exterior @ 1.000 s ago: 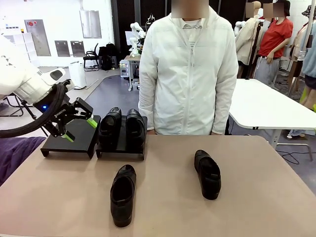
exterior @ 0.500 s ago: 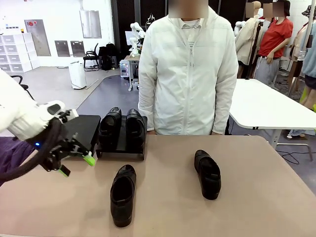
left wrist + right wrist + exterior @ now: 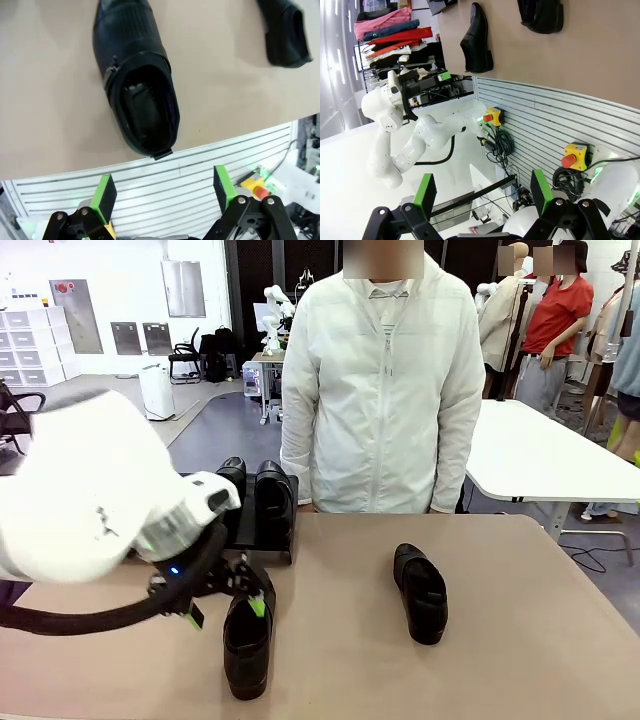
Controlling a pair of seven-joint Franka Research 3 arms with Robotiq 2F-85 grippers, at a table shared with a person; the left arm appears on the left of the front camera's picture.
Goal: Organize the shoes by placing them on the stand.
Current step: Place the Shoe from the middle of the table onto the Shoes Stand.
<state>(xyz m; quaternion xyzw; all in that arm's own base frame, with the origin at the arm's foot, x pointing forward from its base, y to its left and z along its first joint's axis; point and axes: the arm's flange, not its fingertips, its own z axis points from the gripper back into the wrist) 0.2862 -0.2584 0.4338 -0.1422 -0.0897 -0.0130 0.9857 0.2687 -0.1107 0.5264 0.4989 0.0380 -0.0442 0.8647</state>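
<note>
Swinging over from the stand [image 3: 278, 548], the left gripper [image 3: 226, 608] is hovering, jaws apart, above the near shoe [image 3: 247, 645] lying lengthwise toward the person [image 3: 380, 390]

The left arm's glossy white rounded shell [image 3: 90, 490] is showing a small blue light [image 3: 175, 570] just behind the pincer, with a thick black cable [image 3: 100, 618] trailing away from it. The black two-finger left gripper [image 3: 164, 189] is wearing bright green pads [image 3: 105, 192] and silver screws [image 3: 241, 200] at its linkage joints. The right gripper [image 3: 482, 189] is looking identical.
</note>
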